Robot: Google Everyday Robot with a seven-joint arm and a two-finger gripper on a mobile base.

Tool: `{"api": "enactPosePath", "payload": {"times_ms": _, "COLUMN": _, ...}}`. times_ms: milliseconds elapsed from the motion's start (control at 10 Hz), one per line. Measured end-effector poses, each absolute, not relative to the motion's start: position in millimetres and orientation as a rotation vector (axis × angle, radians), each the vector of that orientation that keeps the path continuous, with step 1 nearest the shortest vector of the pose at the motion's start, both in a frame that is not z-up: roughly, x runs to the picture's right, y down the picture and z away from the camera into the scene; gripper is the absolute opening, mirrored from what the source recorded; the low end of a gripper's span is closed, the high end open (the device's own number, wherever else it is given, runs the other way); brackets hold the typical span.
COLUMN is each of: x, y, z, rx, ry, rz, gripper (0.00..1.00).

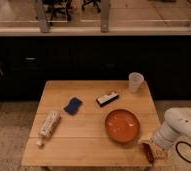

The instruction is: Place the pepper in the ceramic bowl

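The ceramic bowl (123,125) is a wide, shallow orange-red dish standing empty on the right half of the wooden table (89,140). The pepper (149,154), small and dark red, lies at the table's front right corner, just right of the bowl's near rim. My gripper (148,146) comes in from the right on a white arm and hangs directly over the pepper. Its jaws stand open, and I cannot tell whether they touch the pepper.
A translucent white cup (135,81) stands at the table's back right corner. A black and white packet (107,98) and a blue sponge (73,105) lie mid-table. A white bottle (49,125) lies at the left. Dark cabinets run behind the table.
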State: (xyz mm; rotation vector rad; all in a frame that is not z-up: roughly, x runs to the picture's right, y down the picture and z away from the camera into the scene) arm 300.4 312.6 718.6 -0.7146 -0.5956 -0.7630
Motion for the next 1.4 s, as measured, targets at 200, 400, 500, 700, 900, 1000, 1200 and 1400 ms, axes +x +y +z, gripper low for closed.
{"api": "enactPosePath", "payload": {"times_ms": 200, "x": 298, "y": 311, "z": 722, "rx": -0.717, "ry": -0.587, "rz": -0.799, "gripper": 0.80}}
{"api": "enactPosePath", "payload": {"times_ms": 400, "x": 298, "y": 312, "z": 723, "rx": -0.720, "ry": -0.573, "rz": -0.836, "gripper": 0.80}}
{"api": "enactPosePath", "payload": {"times_ms": 500, "x": 297, "y": 311, "z": 725, "rx": -0.719, "ry": -0.567, "rz": -0.855, "gripper": 0.80}}
{"api": "enactPosePath", "payload": {"times_ms": 700, "x": 296, "y": 311, "z": 726, "rx": -0.721, "ry": -0.560, "rz": -0.886, "gripper": 0.80}}
{"api": "enactPosePath", "payload": {"times_ms": 900, "x": 296, "y": 313, "z": 726, "rx": -0.728, "ry": -0.554, "rz": -0.922, "gripper": 0.80}}
{"api": "enactPosePath", "payload": {"times_ms": 1000, "x": 295, "y": 314, "z": 727, "rx": -0.733, "ry": -0.552, "rz": -0.946, "gripper": 0.80}}
{"api": "enactPosePath", "payload": {"times_ms": 1200, "x": 293, "y": 315, "z": 729, "rx": -0.743, "ry": -0.548, "rz": -0.984, "gripper": 0.80}}
{"api": "enactPosePath", "payload": {"times_ms": 1400, "x": 294, "y": 318, "z": 732, "rx": -0.761, "ry": -0.548, "rz": -1.012, "gripper": 0.80}}
